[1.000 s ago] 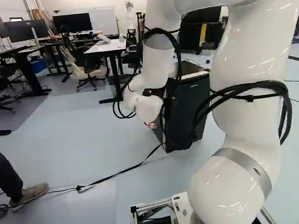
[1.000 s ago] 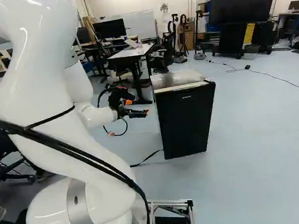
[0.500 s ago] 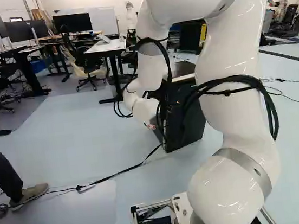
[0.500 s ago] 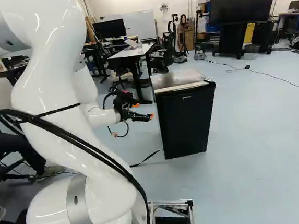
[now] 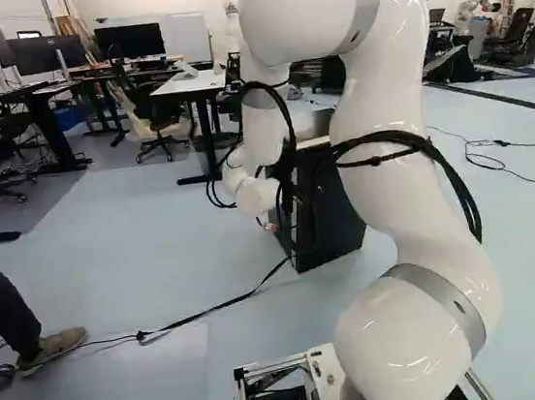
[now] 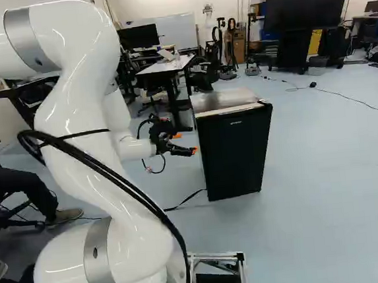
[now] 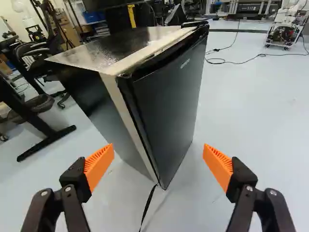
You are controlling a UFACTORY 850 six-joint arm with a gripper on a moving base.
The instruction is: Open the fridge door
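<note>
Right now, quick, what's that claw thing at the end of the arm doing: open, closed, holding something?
Gripper: open, holding nothing, its fingers wide apart, aimed at the black fridge.

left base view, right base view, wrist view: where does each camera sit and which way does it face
Left base view: on the base, behind and left of the arm, looking ahead and slightly down; the arm partly hides the fridge.
Right base view: on the base, behind and right of the arm, also ahead and slightly down; arm and gripper show.
Wrist view: on the wrist, looking along the gripper towards the fridge; two open fingers show.
All three share the fridge.
</note>
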